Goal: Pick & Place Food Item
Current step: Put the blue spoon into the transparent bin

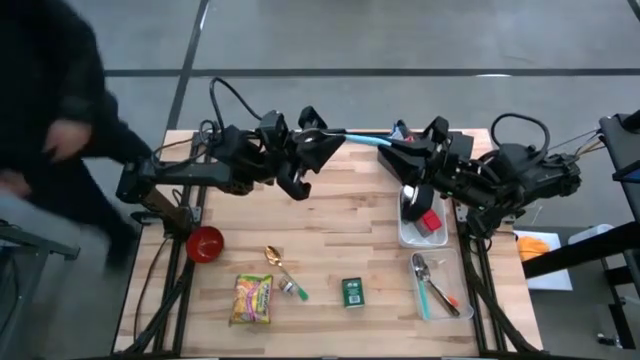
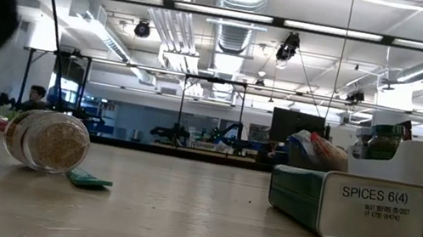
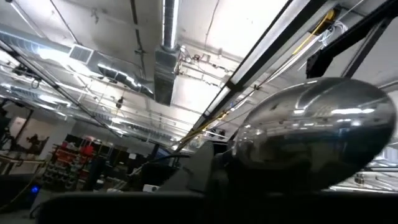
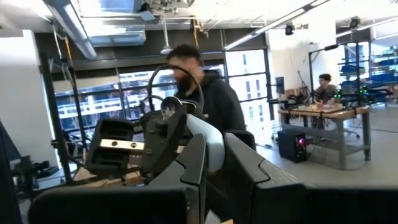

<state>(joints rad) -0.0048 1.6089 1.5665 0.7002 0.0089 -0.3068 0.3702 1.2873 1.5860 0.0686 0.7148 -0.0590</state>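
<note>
Two grippers meet above the far middle of the tabletop [image 1: 340,215]. The right gripper [image 1: 400,143] is clenched on the blue handle of a spoon [image 1: 365,139]. The left gripper [image 1: 322,138] is at the spoon's bowl end, but whether it has a grip I cannot tell.

The food job looks unstarted: the packet [image 1: 252,299], jar [image 1: 291,288] and tin [image 1: 352,292] all lie along the near edge, well apart from both grippers, with a gold spoon [image 1: 272,257] beside the jar.

The red bowl [image 1: 205,243] at the left looks empty. At the right, one tray [image 1: 405,238] holds a red block [image 1: 430,221]. The nearer tray [image 1: 470,302] holds utensils [image 1: 432,285].
</note>
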